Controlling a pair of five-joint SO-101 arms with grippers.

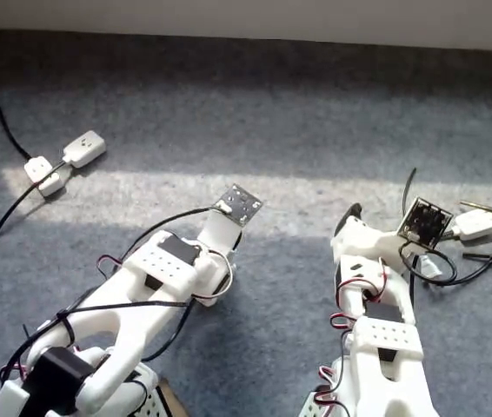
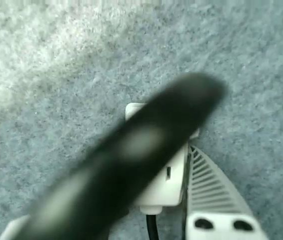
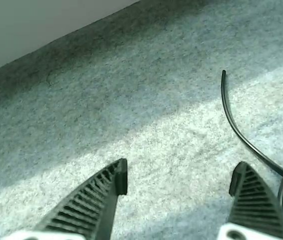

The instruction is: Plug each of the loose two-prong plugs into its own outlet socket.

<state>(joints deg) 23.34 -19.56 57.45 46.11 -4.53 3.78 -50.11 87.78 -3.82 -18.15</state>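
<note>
**Hidden or unclear.** One finger of the left gripper (image 2: 197, 120) is a dark blur across the left wrist view and covers most of the white plug body (image 2: 166, 186). The plug body sits between that finger and the ribbed white finger (image 2: 211, 190), which lies against its side, so the pincer is clamped on it. The prongs cannot be made out. A black cable (image 2: 153, 227) leaves the plug body's near end. In the high view the left arm (image 1: 155, 269) covers this gripper and its load.

**Right gripper** (image 3: 181, 174). Its fingers are spread wide over bare carpet, with nothing between them.

**Surface and room.** The grey carpet (image 1: 255, 113) is crossed by a band of sunlight (image 1: 168, 191). A pale wall (image 1: 315, 17) borders the far edge.

**Surroundings.**
- **Far left:** A larger white connector (image 1: 83, 149) and a smaller white connector (image 1: 44, 174) lie side by side, each on its own thin black lead (image 1: 7, 130), the larger one's lead crossing over the smaller. They are not mated.
- **Beside the right arm** (image 1: 385, 339): Further white connectors (image 1: 476, 224) lie among looped black cables (image 1: 433, 269), cut off at the frame edge.
- **Right wrist view:** A curved cable end (image 3: 241, 135) lies near one finger.
</note>
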